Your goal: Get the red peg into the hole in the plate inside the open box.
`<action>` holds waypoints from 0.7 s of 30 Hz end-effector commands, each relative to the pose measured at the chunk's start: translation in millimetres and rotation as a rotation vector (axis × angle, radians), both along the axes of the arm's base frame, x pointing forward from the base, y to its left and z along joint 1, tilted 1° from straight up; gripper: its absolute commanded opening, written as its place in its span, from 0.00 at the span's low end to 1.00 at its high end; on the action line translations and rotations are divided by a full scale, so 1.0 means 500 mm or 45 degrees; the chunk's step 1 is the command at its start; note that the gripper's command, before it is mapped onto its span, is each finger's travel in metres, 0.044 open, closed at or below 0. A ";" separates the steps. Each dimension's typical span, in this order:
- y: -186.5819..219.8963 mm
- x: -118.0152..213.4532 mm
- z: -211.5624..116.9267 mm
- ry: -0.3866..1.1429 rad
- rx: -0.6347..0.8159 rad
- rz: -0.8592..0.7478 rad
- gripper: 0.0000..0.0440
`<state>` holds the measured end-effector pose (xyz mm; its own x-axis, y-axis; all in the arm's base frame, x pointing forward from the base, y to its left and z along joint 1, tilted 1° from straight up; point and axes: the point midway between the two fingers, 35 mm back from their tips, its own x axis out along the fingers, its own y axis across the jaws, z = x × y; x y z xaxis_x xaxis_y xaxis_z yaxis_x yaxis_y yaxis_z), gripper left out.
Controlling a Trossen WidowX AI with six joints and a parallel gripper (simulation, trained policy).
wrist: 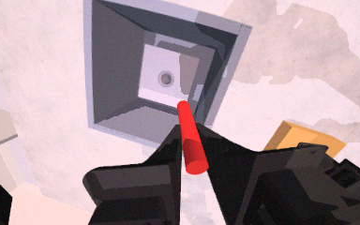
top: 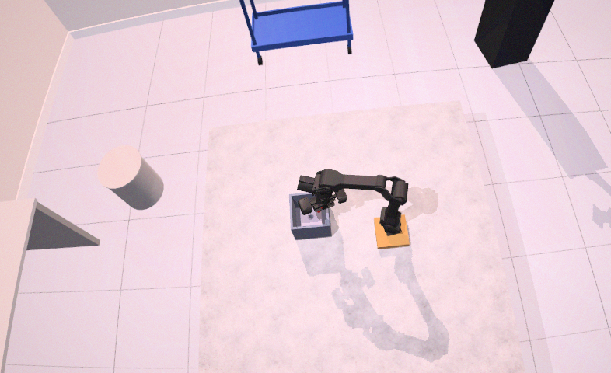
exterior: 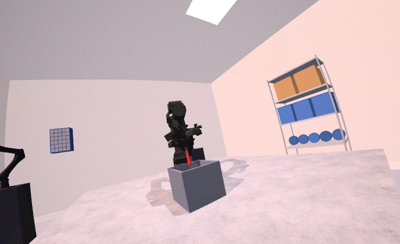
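The red peg [exterior: 188,156] [wrist: 190,133] is held between the fingers of my gripper [wrist: 187,127], which is shut on it. The peg is slightly tilted in the exterior view, its lower end at about the height of the rim in that view. The open grey box [top: 312,233] [exterior: 203,187] [wrist: 116,70] stands on the table, beneath the gripper. The pale plate [wrist: 156,61] [top: 311,216] at its bottom has a round hole [wrist: 166,79]. In the wrist view the peg's far end shows near the plate's edge, off to the side of the hole.
The orange base plate [top: 394,241] [wrist: 304,138] of the arm is to the right of the box in the top view. A blue cart [top: 302,27], a pale cylinder [top: 130,177] and a black pedestal [top: 508,32] stand away from the table.
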<state>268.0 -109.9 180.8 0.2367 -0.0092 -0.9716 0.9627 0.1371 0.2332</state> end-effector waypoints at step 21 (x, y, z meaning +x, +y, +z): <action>-0.045 0.065 -0.110 0.009 0.036 0.106 0.00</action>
